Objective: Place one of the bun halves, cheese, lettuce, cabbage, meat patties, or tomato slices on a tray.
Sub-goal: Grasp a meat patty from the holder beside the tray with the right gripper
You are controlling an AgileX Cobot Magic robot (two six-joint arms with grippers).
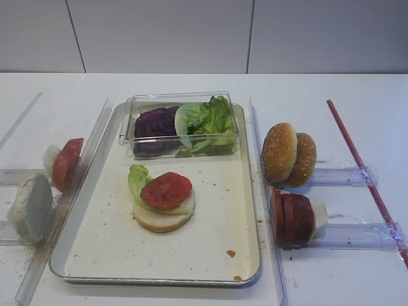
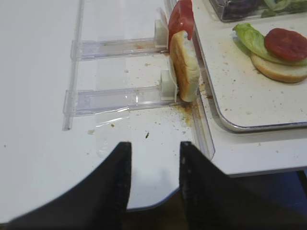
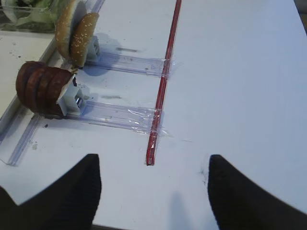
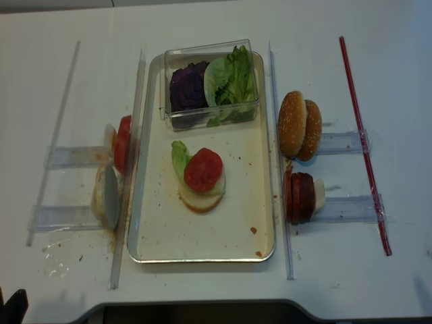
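On the silver tray [image 1: 95, 255] lies a pale bun half [image 1: 162, 217] topped with a lettuce leaf [image 1: 137, 178] and a tomato slice [image 1: 166, 190]. At the tray's far end a clear box [image 1: 182, 124] holds purple cabbage [image 1: 156, 124] and lettuce. Two sesame bun halves [image 1: 287, 153] and the meat patties [image 1: 292, 218] stand on edge to the right. Another tomato slice [image 1: 67, 164] and a pale bun half [image 1: 30, 207] stand to the left. My right gripper [image 3: 153, 160] hovers open over bare table near the patties [image 3: 41, 88]. The left gripper [image 2: 154, 146] is open and empty, short of the bun half [image 2: 186, 67]. Cheese is out of view.
Clear plastic rails [image 1: 347, 236] hold the upright food on both sides of the tray. A red strip [image 3: 163, 81] runs along the table to the right of the rails. Crumbs lie around the left rails [image 2: 120, 96]. The table's front edge [image 2: 201, 191] passes under the left fingers.
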